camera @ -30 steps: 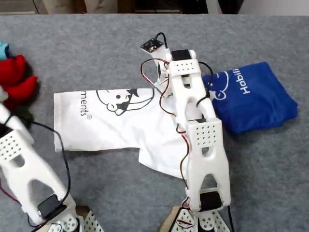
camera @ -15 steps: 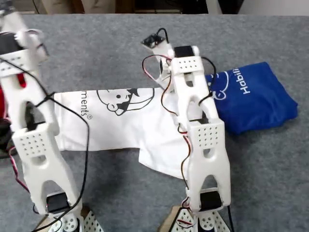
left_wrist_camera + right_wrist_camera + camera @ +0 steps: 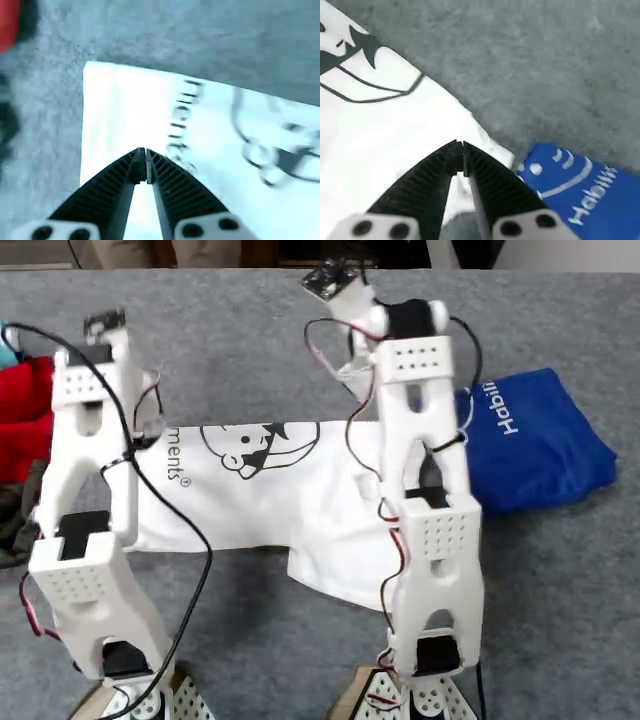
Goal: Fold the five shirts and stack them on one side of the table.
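Note:
A white shirt [image 3: 260, 490] with a black cartoon print lies spread flat across the middle of the grey table. A folded blue shirt [image 3: 530, 440] rests to its right. My left gripper [image 3: 141, 157] is shut with nothing in it and hangs over the white shirt [image 3: 125, 115] close to its left end, beside the printed lettering. My right gripper [image 3: 459, 147] is also shut and empty. It hovers over the far right corner of the white shirt [image 3: 380, 130], next to the blue shirt [image 3: 570, 195]. Both arms stretch out over the cloth in the high view.
A red garment [image 3: 25, 420] is bunched at the table's left edge, with a dark cloth [image 3: 12, 525] nearer me and a bit of teal fabric [image 3: 8, 340] beyond it. Bare grey table [image 3: 220, 350] runs along the far side.
The left arm has swung from the near left corner out over the white shirt's left end. The right arm has risen higher above the cloth. The shirts lie as before.

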Available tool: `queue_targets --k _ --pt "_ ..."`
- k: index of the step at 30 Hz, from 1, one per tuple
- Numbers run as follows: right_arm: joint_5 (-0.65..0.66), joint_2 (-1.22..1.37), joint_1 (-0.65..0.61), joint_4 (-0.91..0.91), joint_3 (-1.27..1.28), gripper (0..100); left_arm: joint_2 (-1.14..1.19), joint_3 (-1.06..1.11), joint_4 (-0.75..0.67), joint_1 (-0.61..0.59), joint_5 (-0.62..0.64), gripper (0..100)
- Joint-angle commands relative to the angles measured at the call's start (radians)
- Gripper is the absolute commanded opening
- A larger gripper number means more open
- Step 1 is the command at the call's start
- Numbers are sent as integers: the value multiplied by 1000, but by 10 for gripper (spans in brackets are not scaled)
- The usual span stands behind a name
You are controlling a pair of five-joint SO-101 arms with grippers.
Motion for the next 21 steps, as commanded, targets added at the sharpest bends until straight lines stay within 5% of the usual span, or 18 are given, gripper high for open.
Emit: queue_targets --k 1,6,14,21 --pt "21 -160 70 26 -22 3 -56 206 -258 -51 -28 19" --pt "43 -157 79 6 236 3 -31 270 -344 -58 3 19" --pt "37 -133 94 -393 662 3 16 238 -379 -75 51 19" --pt "43 -24 200 -615 750 3 16 241 -379 -74 46 19"
